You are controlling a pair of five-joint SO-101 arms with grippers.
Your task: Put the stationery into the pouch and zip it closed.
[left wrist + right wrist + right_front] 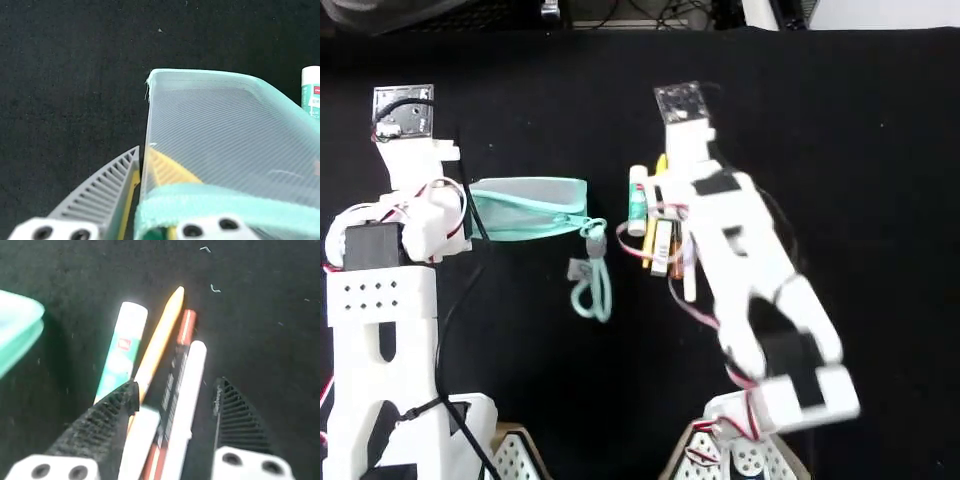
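Observation:
A teal mesh pouch [530,208] is held up over the black table, its zip pull and looped cord [590,275] trailing at its right end. My left gripper [470,215] is at the pouch's left end, shut on the pouch's edge [146,150]; one finger shows yellow through the mesh [225,130]. Right of the pouch the stationery lies bundled: a white and green glue stick [120,355], a yellow pen [160,340], a red-brown pen [176,375] and a white pen [187,385]. My right gripper [176,387] hangs open over the pens, a black finger on either side of the bundle [655,225].
The right arm's white body [750,260] covers part of the stationery in the high view. Black cloth covers the table. The glue stick [311,90] lies close to the pouch. A pouch corner [17,330] sits beside the pens.

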